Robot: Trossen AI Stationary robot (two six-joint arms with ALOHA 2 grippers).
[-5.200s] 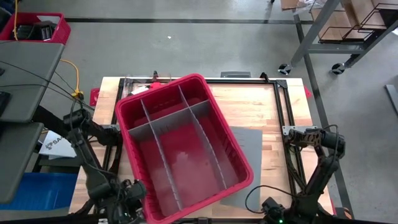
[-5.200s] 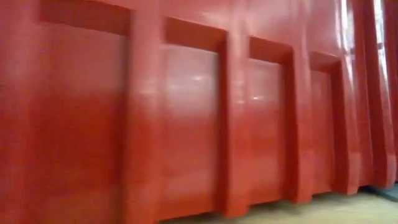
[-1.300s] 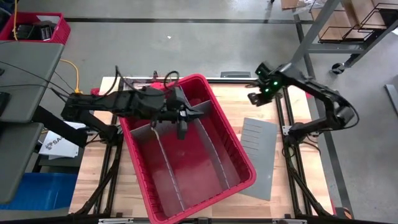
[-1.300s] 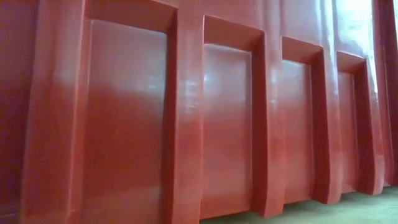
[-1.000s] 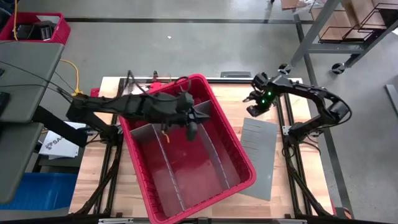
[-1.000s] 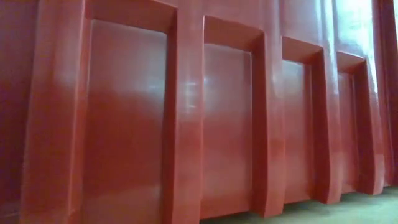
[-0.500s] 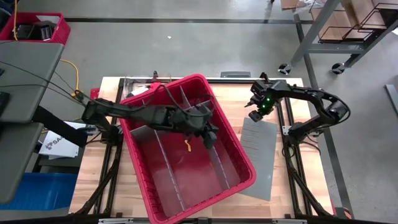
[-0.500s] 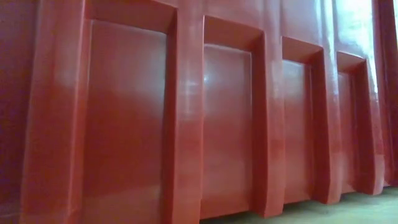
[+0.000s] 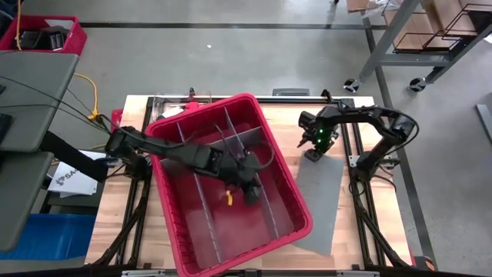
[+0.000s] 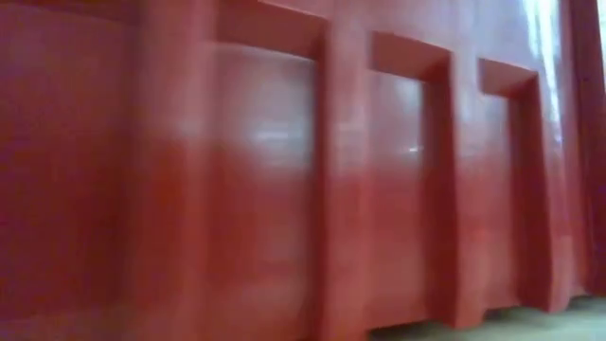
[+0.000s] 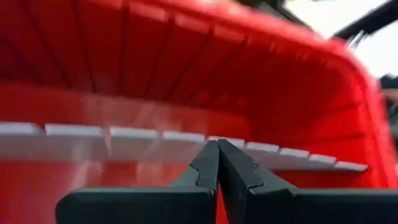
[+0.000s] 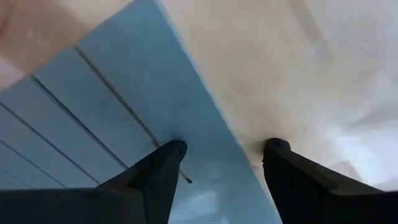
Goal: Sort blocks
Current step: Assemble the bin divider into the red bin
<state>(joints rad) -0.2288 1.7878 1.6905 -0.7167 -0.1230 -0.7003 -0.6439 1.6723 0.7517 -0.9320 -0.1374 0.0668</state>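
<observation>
The big red bin (image 9: pixel 281 159) stands askew mid-table, split by grey dividers (image 11: pixel 124 134), and its wall fills the low view (image 10: pixel 284 189). My left gripper (image 9: pixel 251 194) reaches down into it, shut, its tips (image 11: pixel 217 144) in front of a divider's top edge. A small orange piece (image 9: pixel 228 198) shows beside it; whether it is a block I cannot tell. No block shows plainly. My right gripper (image 9: pixel 314 152) is open and points down at the far end of a flat grey slotted sheet (image 9: pixel 319 204) lying on the table right of the bin. My left gripper has nothing between its shut fingers; whether the tips touch the divider's top edge (image 11: pixel 186 137) I cannot tell. My right gripper stands astride the sheet's short far edge (image 12: pixel 233 146), one finger (image 12: pixel 168 155) over the sheet and one over bare wood; whether either touches I cannot tell.
Black frame rails (image 9: pixel 347 131) run along the table's sides. Bare wood (image 9: pixel 300 115) lies between the bin and my right arm. Another red bin (image 9: pixel 42 35) stands on the floor far off to the left. A metal rack (image 9: pixel 430 31) stands beyond the far right corner.
My left gripper has gone up, rightward and toward the far side of the table, staying shut; the orange piece has kept beside it. My right gripper has sunk and moved away toward the far side, onto the grey sheet's far end. The bin stands about where it did.
</observation>
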